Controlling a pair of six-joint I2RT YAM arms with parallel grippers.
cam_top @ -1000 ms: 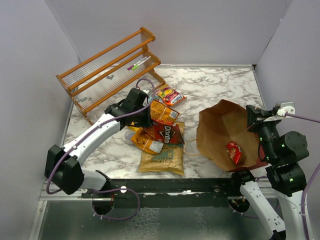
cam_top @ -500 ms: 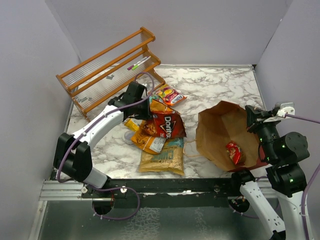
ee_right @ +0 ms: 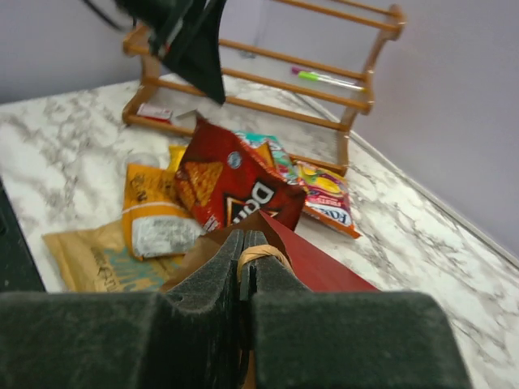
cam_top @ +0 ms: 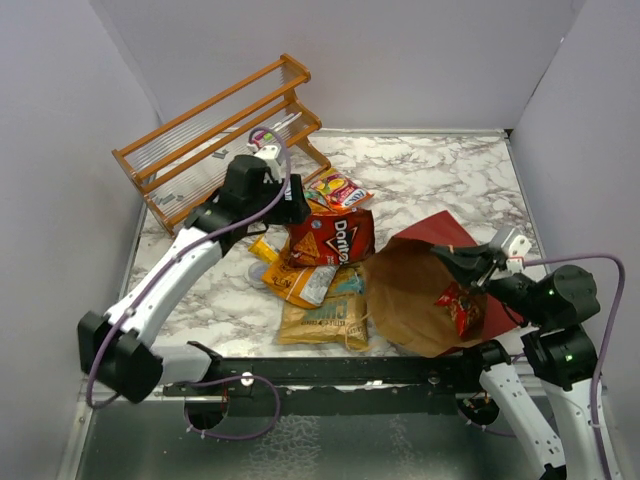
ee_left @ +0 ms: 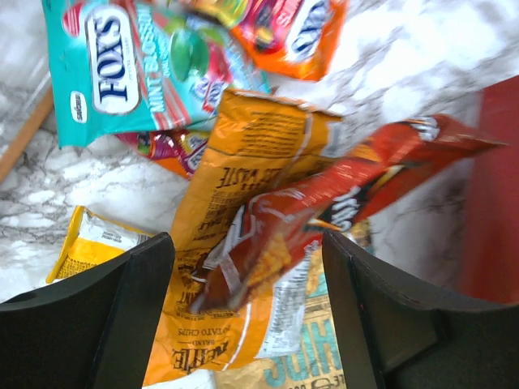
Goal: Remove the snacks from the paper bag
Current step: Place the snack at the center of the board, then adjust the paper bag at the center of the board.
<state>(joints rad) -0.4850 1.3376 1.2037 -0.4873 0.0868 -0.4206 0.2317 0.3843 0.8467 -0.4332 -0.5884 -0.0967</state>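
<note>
The snacks lie in a heap left of centre: a red Doritos bag [cam_top: 335, 238] on top, a yellow chip packet [cam_top: 295, 282], a tan-and-teal bag [cam_top: 322, 320] and a candy packet [cam_top: 338, 188]. My left gripper [cam_top: 290, 205] hangs open just above the heap, and the Doritos bag [ee_left: 324, 211] lies loose below its fingers. The paper bag [cam_top: 410, 300] is tipped toward the heap, with its dark red outside [cam_top: 440, 228] turned up. One red packet [cam_top: 462, 305] still lies inside it. My right gripper [ee_right: 246, 239] is shut on the bag's twisted handle [ee_right: 259, 253].
A slatted wooden rack [cam_top: 215, 140] leans at the back left with markers [cam_top: 275, 127] on it, just behind my left gripper. Grey walls close the table at the back and on both sides. Marble tabletop [cam_top: 450, 170] shows at the back right.
My left gripper has opened and let go of the Doritos bag, which dropped onto the heap. My right gripper pulled the handle left and down, tipping the paper bag toward the snacks.
</note>
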